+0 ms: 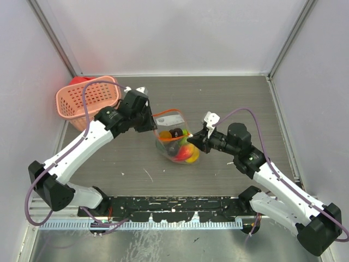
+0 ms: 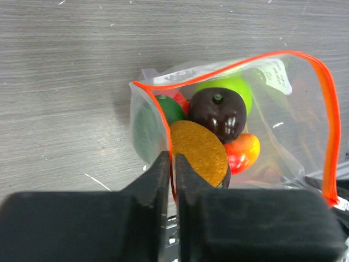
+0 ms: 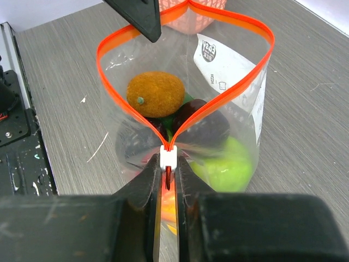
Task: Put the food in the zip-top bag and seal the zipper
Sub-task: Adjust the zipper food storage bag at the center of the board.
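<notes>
The clear zip-top bag [image 1: 163, 146] stands on the table with its mouth open. Inside it lies the food: a fuzzy orange fruit [image 2: 199, 153], a dark purple-brown one [image 2: 221, 112], a light green one [image 2: 232, 87], a red-yellow one [image 2: 244, 153] and a dark green one [image 2: 148, 128]. The orange zipper [image 3: 240, 90] forms an open loop. My left gripper [image 2: 172, 164] is shut on the bag's far-left rim. My right gripper [image 3: 169, 176] is shut on the zipper's white slider [image 3: 169, 158] at the near end.
The pink lattice basket [image 1: 87, 98] stands at the back left, behind my left arm; it also shows in the right wrist view [image 3: 185, 19]. A black rail [image 1: 174, 207] runs along the near table edge.
</notes>
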`<state>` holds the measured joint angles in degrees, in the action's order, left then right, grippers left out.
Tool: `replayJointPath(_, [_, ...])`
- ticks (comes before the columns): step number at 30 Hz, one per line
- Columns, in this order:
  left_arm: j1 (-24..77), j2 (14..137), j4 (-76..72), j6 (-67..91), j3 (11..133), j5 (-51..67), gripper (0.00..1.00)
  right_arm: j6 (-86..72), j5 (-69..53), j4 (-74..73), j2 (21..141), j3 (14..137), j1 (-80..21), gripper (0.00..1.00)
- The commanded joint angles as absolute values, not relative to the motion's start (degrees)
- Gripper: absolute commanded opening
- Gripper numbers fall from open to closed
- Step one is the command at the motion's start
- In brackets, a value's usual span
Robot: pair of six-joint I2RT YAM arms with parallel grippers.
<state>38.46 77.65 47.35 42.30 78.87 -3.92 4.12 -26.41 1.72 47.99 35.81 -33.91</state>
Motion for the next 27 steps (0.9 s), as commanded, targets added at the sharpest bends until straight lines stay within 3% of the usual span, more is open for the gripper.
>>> replayJointPath(1, [37.44, 77.52, 46.86, 39.35, 81.27, -7.08, 0.02, 6.81, -26.52, -1.12, 46.78, 41.18, -34.01, 0.01])
replayJointPath(13, [37.39, 73.21, 49.90, 37.00, 79.85, -10.95, 0.01, 8.96, -23.64, -19.97, 48.78, 52.60, -34.01, 0.01])
replayJointPath(15, [37.39, 70.78, 47.70, 36.65, 78.14, -9.23, 0.14, 9.14, -23.95, -19.55, 49.09, 51.76, -34.01, 0.01])
replayJointPath(22, [37.35, 68.63, 44.05, 29.48, 77.21, -6.77, 0.38, 8.44, -24.15, -18.08, 49.80, 50.74, -34.01, 0.01])
replayJointPath(27, [37.38, 65.13, 36.16, 19.36, 75.44, 4.64, 0.60, 8.84, -23.68, -18.45, 49.34, 51.58, -34.01, 0.01])
